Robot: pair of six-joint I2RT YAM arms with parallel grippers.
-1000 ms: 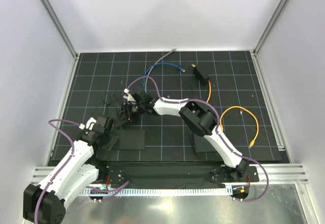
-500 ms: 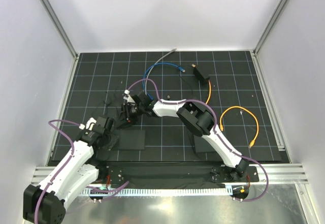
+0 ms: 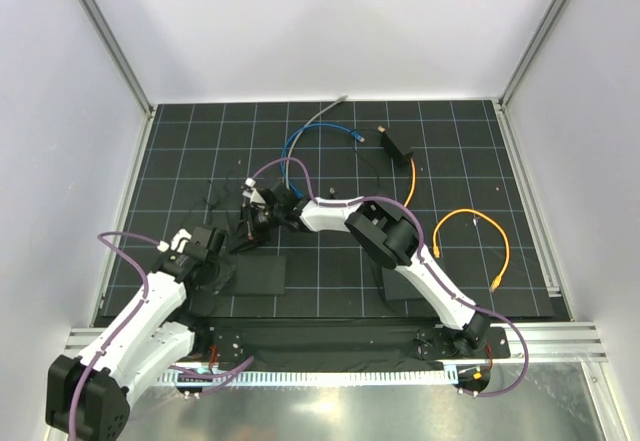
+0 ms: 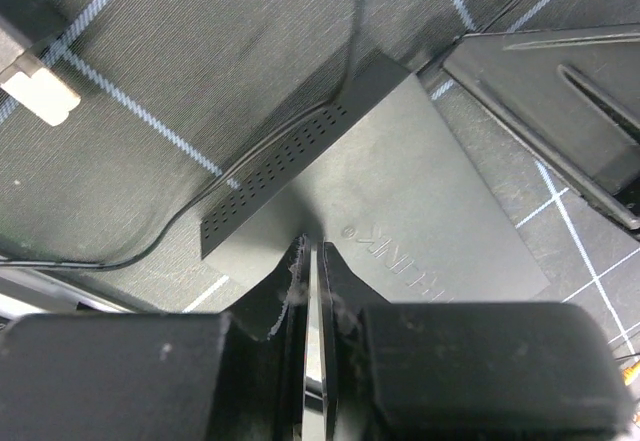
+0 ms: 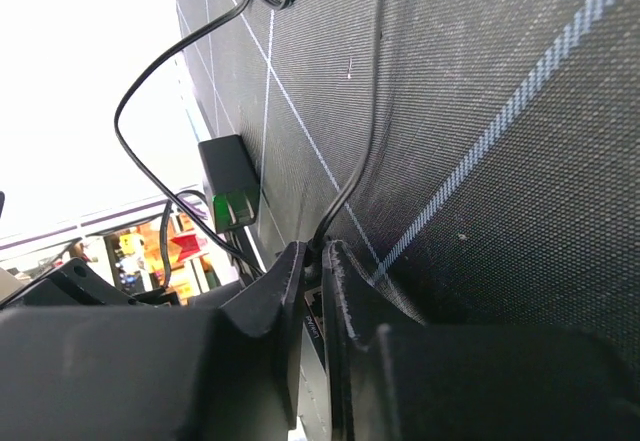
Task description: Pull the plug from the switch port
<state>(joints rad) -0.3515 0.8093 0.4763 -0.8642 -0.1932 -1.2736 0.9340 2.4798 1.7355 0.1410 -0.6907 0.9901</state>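
The small connector plug on the thin orange cable (image 3: 409, 158) meets the near end of the small black rectangular switch box (image 3: 397, 144), far back on the black gridded surface (image 3: 200, 141) and well apart from both arms. The right claw (image 5: 316, 253) is pinched tight on a thin black wire (image 5: 375, 131). The left claw (image 4: 314, 256) is closed to a slit (whether it grips anything cannot be told) at the edge of a flat black vented slab (image 4: 400, 201).
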